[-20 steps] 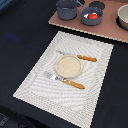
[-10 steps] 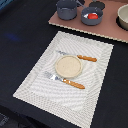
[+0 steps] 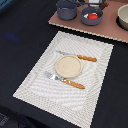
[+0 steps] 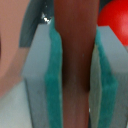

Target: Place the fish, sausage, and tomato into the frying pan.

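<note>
In the wrist view my gripper (image 4: 75, 75) is shut on the sausage (image 4: 75, 45), a dark reddish-brown rod held level between the teal pads (image 4: 51, 90). The red tomato (image 4: 116, 20) shows close behind it. In the exterior view the tomato (image 3: 92, 16) lies in the blue-grey frying pan (image 3: 83, 14) on the board at the back. A dark shape at the top edge above the pan looks like my gripper (image 3: 96, 3). I cannot make out the fish with certainty; a small pale bit shows beside the tomato in the pan.
A taller dark grey pot (image 3: 66, 9) stands on the exterior view's left of the pan, a beige bowl (image 3: 123, 17) on its right, all on a reddish board (image 3: 110, 30). A striped placemat (image 3: 45, 82) holds a beige plate (image 3: 68, 65), fork (image 3: 65, 80) and knife (image 3: 80, 56).
</note>
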